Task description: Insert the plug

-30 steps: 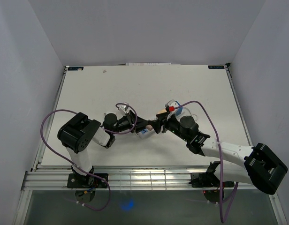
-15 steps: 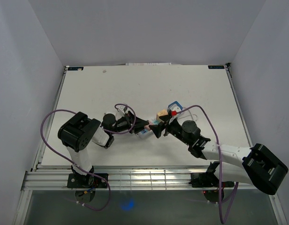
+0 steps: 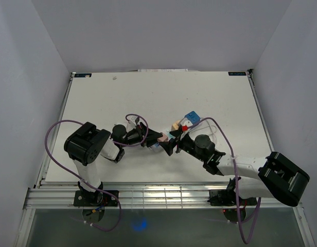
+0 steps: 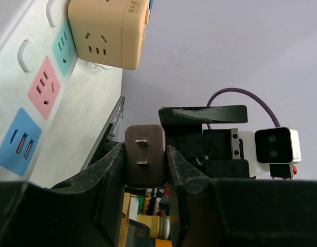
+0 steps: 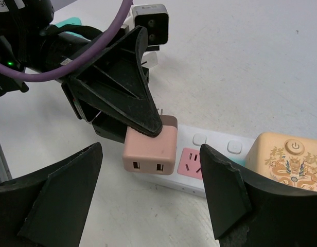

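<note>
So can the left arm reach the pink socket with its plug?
Probably yes. The pink socket is bare and right beside the plug in the left gripper. The beige cube sits farther along, and the open right gripper touches neither.

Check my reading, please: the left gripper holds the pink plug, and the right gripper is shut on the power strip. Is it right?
Not quite: the right gripper is open and grips nothing, as the right wrist view shows. The left gripper does hold the pink plug.
</note>
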